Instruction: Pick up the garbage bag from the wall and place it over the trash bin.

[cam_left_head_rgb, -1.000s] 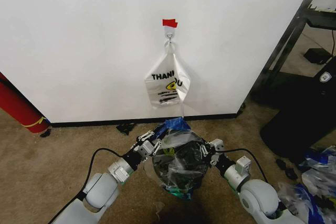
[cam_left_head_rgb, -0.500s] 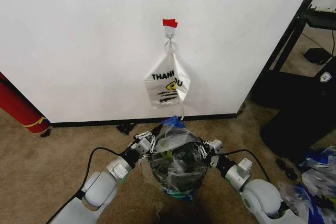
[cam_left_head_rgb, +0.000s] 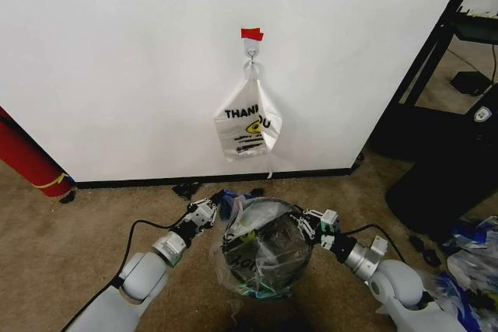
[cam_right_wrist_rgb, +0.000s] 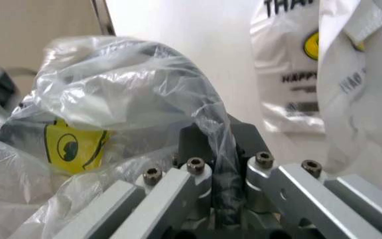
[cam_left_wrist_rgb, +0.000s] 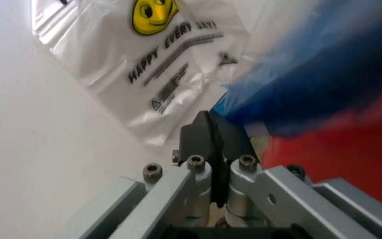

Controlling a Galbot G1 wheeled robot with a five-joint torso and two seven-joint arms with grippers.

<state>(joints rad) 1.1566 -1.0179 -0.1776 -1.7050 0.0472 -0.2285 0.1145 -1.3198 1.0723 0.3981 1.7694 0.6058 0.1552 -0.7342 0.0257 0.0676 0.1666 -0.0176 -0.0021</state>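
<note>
Carpeted room, taped wall [cam_left_head_rgb: 117, 60]

The see-through garbage bag [cam_left_head_rgb: 250, 258], its yellow smiley print facing left and blue handle strip bunched at the back, is stretched over the round black wire-mesh trash bin [cam_left_head_rgb: 263, 248], standing on the floor before the white wall [cam_left_head_rgb: 117, 60].

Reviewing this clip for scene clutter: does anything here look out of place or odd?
Yes. A white THANK YOU bag hangs on the wall hook, while the garbage bag lies draped over the trash bin, pinched by the left gripper and right gripper. Loose bags litter the carpet.
</note>
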